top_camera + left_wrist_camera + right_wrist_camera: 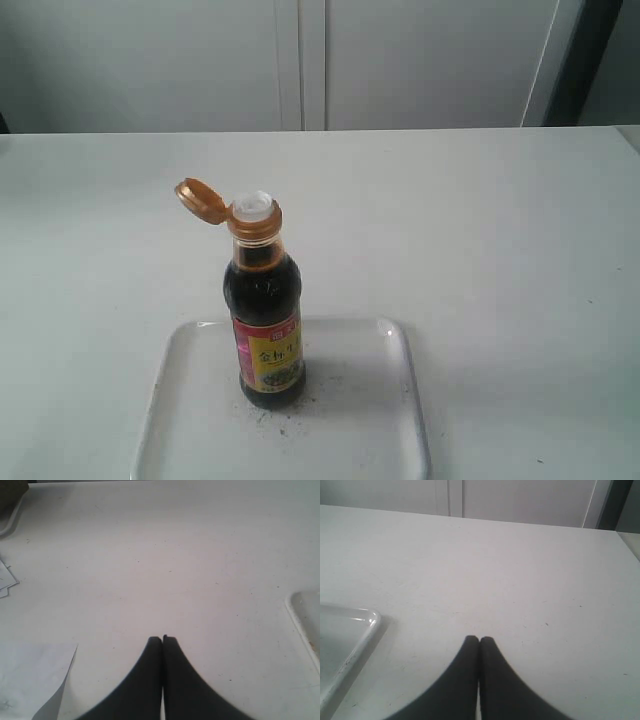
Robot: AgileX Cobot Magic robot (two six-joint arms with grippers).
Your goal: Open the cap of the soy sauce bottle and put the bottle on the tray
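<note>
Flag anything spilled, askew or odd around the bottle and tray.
Dark specks lie scattered on the translucent white square plastic tray around the base of the upright dark soy sauce bottle, like drips or grit. Its orange-gold flip cap hangs open. Nothing else stands out.

The tray [400, 400] is cut off at the exterior view's lower edge.

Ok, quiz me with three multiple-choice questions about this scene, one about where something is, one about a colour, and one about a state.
1. Where does the soy sauce bottle stand?
A. on the tray
B. on the bare table
C. in a gripper

2. What colour is the cap?
A. green
B. orange-gold
C. blue

3. How is the cap?
A. shut
B. flipped open
C. lying on the tray

Answers: 1 A, its base rests inside the tray's rim. 2 B, the exterior view shows it orange-gold. 3 B, it hangs from its hinge beside the exposed white spout.
</note>
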